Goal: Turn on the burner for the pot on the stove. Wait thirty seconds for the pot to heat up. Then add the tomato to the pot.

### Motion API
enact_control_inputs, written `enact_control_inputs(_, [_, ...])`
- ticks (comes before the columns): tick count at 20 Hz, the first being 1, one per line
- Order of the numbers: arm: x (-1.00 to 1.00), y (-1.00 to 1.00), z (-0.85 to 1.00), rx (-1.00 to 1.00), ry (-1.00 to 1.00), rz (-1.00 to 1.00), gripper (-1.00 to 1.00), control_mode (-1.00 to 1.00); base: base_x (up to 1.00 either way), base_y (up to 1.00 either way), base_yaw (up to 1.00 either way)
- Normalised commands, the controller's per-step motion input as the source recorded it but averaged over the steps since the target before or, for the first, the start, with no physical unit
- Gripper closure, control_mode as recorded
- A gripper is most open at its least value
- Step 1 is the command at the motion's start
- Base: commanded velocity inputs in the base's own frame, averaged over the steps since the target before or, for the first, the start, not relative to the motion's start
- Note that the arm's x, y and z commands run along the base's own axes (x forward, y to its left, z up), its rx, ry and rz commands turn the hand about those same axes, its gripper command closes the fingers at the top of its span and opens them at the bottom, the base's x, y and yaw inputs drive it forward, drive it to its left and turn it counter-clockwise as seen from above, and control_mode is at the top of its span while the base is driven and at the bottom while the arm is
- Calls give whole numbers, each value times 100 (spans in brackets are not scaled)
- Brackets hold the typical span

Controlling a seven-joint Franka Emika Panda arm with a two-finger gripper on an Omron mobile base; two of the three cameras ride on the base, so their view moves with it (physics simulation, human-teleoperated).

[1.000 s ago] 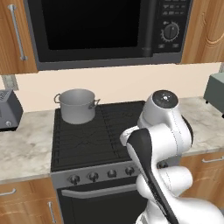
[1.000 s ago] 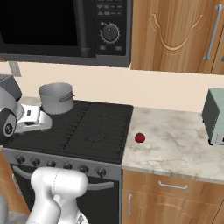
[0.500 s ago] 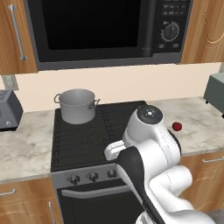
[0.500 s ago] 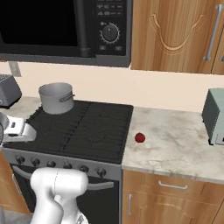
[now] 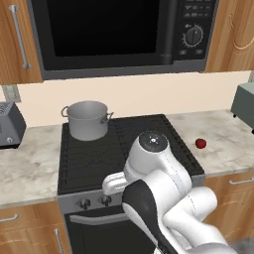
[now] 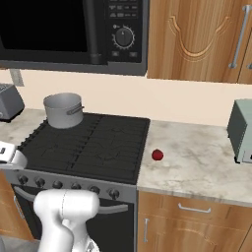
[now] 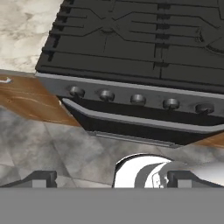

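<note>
The gripper (image 7: 109,177) hung above stovetop height before the stove (image 7: 131,52), fingers spread and empty — the knob row (image 7: 138,99) lay ahead and below. The pot (image 5: 88,119) sat back-left; the tomato (image 6: 157,155) waited on the right counter (image 6: 202,162).

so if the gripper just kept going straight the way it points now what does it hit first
Probably the stove's front: in the hand view, the gripper points toward the oven door handle just below the knob row. Depth is unclear, so it could meet the knobs instead.
</note>
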Motion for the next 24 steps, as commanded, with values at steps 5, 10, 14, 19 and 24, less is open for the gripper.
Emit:
enact_control_inputs(5, [-18,25,-59,15,-8,0,-100,-100,0,0,0])
enact_control_inputs(10, [-16,18,-55,8,-10,0,-100,-100,0,0,0])
enact_control_inputs(14, [-12,10,-66,8,-10,0,-100,-100,0,0,0])
enact_control_inputs(19, [-6,0,-67,12,-14,0,-100,-100,0,0,0])
enact_control_inputs(24, [0,0,-51,13,-28,0,-100,-100,0,0,0])
